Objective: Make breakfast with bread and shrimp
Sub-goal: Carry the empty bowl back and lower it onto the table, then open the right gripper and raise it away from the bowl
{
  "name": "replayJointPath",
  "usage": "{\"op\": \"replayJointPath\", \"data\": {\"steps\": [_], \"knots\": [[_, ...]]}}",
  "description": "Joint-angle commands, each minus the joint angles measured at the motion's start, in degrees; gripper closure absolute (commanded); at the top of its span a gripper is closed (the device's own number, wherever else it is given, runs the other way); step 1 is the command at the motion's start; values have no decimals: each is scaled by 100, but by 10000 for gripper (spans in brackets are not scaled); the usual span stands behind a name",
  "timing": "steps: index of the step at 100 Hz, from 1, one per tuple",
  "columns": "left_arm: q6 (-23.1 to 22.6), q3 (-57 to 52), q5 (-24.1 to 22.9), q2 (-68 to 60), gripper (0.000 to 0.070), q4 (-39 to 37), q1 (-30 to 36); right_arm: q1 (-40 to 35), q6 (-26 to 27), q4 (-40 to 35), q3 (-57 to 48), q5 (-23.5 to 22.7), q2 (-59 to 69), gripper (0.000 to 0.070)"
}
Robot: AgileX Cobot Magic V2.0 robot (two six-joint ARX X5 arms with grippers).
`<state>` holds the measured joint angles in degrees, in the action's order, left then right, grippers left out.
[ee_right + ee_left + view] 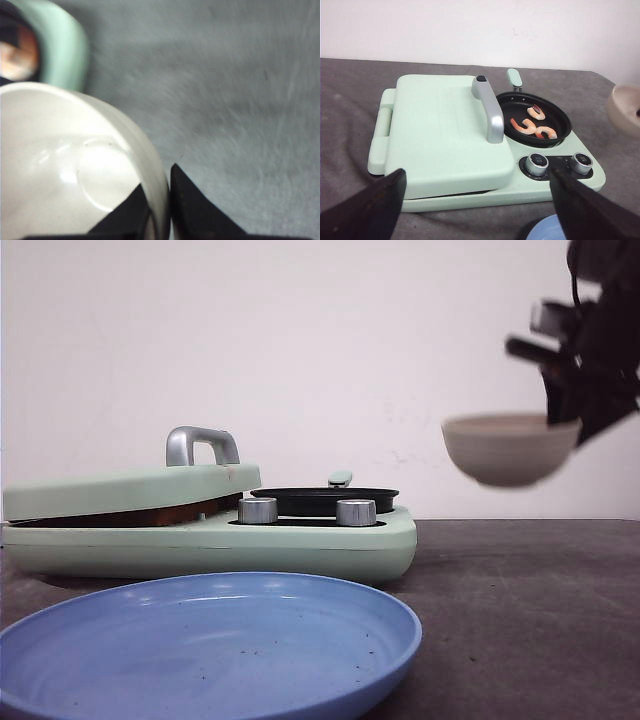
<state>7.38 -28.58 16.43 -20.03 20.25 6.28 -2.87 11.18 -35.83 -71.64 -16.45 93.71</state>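
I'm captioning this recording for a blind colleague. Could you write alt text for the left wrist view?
A closed mint-green breakfast maker sits on a grey table, its silver lid handle up, with three shrimp lying in its small black pan above two knobs. The open left claw frames the foreground; a beige bowl shows at one edge.
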Motion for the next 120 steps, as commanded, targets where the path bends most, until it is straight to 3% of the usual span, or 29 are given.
{"op": "replayJointPath", "data": {"steps": [1,38,108,114,120], "knots": [[-68,-28,7,-13,190,-24,11,37,188,310,157,-22,116,700],[-68,-28,9,-13,190,142,11,35,313,678,507,-310,612,700],[-68,-28,9,-13,190,136,11,-74,490,802,527,-236,887,700],[-68,-28,9,-13,190,138,11,-74,490,752,527,-197,887,660],[-68,-28,9,-13,190,136,11,-74,487,721,527,-153,887,543]]}}
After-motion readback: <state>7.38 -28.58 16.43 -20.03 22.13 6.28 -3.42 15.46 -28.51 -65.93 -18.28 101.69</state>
